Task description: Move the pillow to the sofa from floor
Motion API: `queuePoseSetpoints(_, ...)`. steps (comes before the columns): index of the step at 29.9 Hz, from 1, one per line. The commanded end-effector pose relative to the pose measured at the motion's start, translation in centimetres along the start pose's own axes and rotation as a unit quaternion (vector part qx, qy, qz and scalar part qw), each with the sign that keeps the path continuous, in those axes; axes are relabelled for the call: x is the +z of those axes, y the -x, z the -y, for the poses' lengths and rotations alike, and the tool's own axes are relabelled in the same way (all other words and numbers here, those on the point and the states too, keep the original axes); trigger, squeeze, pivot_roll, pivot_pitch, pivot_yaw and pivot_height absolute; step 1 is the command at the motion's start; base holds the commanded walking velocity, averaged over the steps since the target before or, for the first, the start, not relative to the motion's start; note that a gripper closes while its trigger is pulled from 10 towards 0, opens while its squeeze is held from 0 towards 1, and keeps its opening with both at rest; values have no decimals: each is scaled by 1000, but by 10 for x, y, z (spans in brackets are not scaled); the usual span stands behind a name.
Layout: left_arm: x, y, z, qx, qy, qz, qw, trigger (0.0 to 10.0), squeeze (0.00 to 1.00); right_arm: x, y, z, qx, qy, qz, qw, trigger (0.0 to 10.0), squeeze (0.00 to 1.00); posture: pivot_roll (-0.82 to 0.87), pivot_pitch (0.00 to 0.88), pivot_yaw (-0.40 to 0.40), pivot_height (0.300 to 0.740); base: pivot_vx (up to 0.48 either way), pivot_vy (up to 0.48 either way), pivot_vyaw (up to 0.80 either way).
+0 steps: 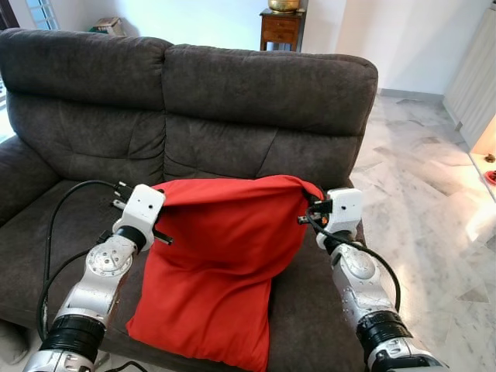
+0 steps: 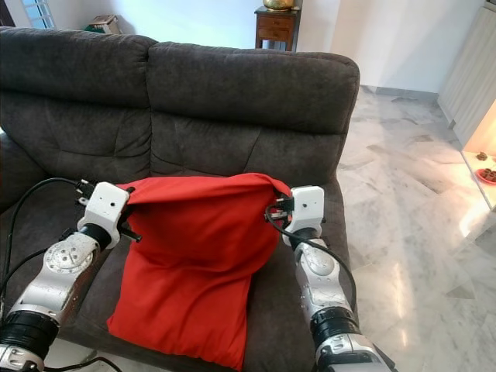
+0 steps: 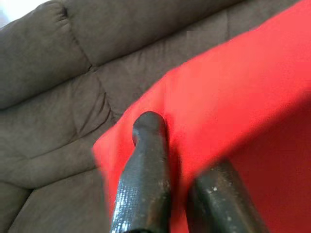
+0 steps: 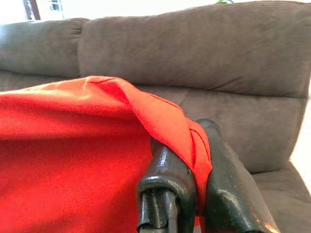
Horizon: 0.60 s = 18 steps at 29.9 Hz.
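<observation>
A red pillow (image 1: 221, 263) hangs upright over the seat of the dark grey sofa (image 1: 263, 85), its lower end resting on the seat cushion near the front edge. My left gripper (image 1: 159, 195) is shut on the pillow's top left corner (image 3: 146, 141). My right gripper (image 1: 310, 203) is shut on the top right corner, where red cloth (image 4: 197, 145) is pinched between the two black fingers (image 4: 170, 170). The top edge of the pillow is stretched between the two grippers.
The sofa's left armrest (image 1: 19, 174) is at my left. Marble floor (image 1: 434, 194) lies open to the right of the sofa. A small wooden side table (image 1: 280, 27) stands behind the sofa against the wall. A white cabinet (image 1: 477, 77) is at far right.
</observation>
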State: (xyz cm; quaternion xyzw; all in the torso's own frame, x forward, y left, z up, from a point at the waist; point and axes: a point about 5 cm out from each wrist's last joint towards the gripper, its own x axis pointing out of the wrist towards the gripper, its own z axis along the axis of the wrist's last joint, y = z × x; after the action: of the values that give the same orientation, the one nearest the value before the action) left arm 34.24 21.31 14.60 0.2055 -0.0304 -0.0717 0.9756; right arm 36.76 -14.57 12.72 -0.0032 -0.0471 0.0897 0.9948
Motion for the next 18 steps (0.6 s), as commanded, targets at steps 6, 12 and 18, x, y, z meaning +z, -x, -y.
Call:
queuePoseSetpoints(6, -14, 8, -7, 17, -19, -28, 999, 10000, 1000, -4, 5, 11, -44, -1, -4, 999, 10000, 1000, 130, 46, 20, 740, 0, 0, 0)
queuePoseSetpoints(12, -29, 20, -4, 25, -10, -49, 998, 10000, 0, -16, 17, 23, -75, -1, -20, 997, 10000, 0, 133, 42, 22, 740, 0, 0, 0)
queuePoseSetpoints(18, -96, 58, 12, 38, 53, -170, 983, 10000, 0, -51, 55, 64, -178, 21, -89, 980, 10000, 0, 123, 30, 25, 740, 0, 0, 0)
